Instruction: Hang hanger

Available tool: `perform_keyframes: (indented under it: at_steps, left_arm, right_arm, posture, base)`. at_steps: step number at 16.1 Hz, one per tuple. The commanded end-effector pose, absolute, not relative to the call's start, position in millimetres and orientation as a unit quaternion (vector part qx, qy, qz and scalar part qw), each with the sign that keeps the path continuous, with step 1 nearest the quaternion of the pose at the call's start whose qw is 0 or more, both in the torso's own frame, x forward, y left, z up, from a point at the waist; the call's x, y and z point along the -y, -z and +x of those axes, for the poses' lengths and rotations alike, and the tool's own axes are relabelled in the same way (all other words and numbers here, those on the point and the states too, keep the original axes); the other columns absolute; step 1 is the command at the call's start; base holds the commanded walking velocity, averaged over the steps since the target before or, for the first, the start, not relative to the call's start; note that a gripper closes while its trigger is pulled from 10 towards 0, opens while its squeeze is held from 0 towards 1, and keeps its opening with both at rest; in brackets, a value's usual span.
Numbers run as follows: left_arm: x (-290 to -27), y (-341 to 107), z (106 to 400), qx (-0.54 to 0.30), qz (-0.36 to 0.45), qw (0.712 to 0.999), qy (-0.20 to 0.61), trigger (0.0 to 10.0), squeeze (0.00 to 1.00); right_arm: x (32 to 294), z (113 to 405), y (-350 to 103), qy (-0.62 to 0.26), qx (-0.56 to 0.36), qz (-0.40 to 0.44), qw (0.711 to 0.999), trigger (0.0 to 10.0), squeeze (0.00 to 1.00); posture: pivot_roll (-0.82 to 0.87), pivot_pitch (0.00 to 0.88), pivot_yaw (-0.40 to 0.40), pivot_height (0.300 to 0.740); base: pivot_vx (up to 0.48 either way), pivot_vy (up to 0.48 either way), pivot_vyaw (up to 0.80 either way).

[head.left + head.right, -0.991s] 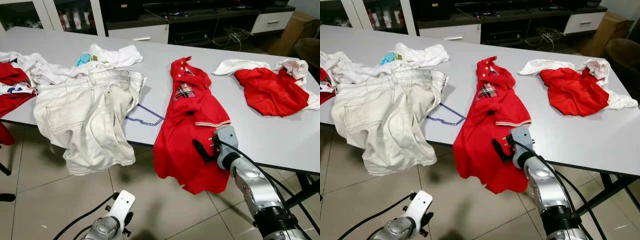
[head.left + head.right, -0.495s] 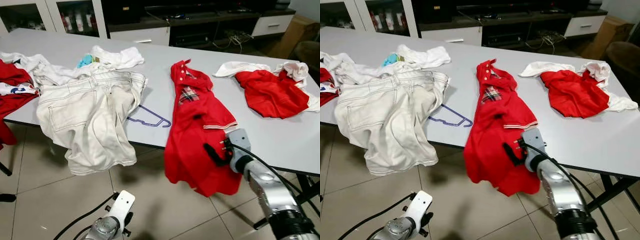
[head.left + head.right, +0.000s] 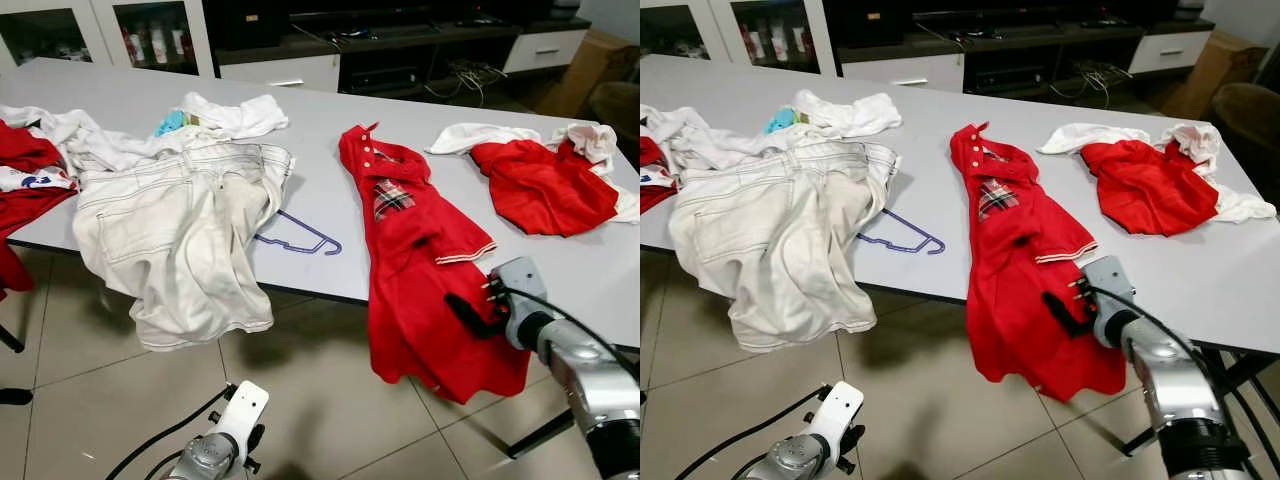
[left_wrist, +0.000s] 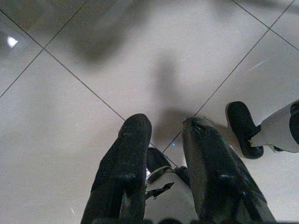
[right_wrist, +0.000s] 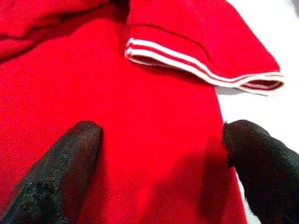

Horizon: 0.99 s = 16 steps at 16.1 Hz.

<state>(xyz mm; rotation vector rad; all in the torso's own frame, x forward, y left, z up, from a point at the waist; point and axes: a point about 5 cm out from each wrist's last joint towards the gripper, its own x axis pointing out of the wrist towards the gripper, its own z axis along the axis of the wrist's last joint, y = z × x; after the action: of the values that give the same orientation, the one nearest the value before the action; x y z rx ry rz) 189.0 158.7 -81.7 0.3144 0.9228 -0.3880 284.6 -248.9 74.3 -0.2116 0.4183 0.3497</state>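
My right gripper (image 5: 159,172) sits at the table's front edge, fingers (image 5: 60,168) spread wide with the red short-sleeved polo shirt with white-striped cuffs (image 3: 425,290) lying between them; whether the fabric is actually pinched, I cannot tell. The shirt lies collar-up on the long grey table (image 3: 330,120), its lower half draped over the edge. The thin purple wire hanger (image 3: 300,232) lies flat on the table, between the shirt and the cream-white denim trousers (image 3: 175,240), its one end under the trousers. A crumpled red and white garment (image 3: 545,180) lies near the table's right end. My left gripper (image 4: 166,140) hangs low over the pale tiled floor (image 4: 70,116), fingers slightly parted, holding nothing.
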Motion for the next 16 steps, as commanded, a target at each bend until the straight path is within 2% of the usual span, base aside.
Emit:
perform_keyframes:
  at_steps: [1,5,8,11,12,16]
  left_arm:
    - [-159.2,81.9,188.9,-0.442,0.155,0.864,0.186,10.0,0.00]
    - [-159.9,82.1,188.4,-0.442,0.152,0.865,0.182,10.0,0.00]
    - [-161.2,82.9,186.2,-0.443,0.152,0.865,0.182,10.0,0.00]
    - [-160.5,81.3,188.6,-0.433,0.149,0.870,0.183,10.0,0.00]
    - [-154.3,73.8,199.2,-0.393,0.125,0.891,0.190,10.0,0.00]
    - [-136.9,59.4,217.0,-0.324,0.114,0.913,0.218,10.0,0.00]
  right_arm:
    - [247.4,292.6,-93.4,-0.185,-0.176,-0.099,0.962,10.0,0.00]
    - [220.9,305.1,-121.5,-0.241,-0.127,-0.079,0.959,10.0,0.00]
    - [201.0,318.1,-135.5,-0.249,-0.108,-0.088,0.958,10.0,0.00]
    - [200.0,332.1,-134.3,-0.188,-0.099,-0.100,0.972,10.0,0.00]
    - [197.4,342.1,-126.2,-0.126,-0.102,-0.096,0.982,10.0,0.00]
    - [189.0,346.4,-111.4,-0.094,-0.117,-0.088,0.985,10.0,0.00]
  posture:
    - [-0.09,0.000,-0.010,0.740]
    - [-0.07,0.000,-0.021,0.740]
    - [-0.08,0.000,-0.019,0.740]
    - [-0.07,0.000,-0.022,0.740]
    - [-0.07,0.000,-0.022,0.740]
    - [-0.06,0.000,-0.019,0.740]
  base:
    - [0.000,0.000,0.00]
    - [0.000,0.000,0.00]
    - [0.000,0.000,0.00]
    - [0.000,0.000,0.00]
    - [0.000,0.000,0.00]
    - [0.000,0.000,0.00]
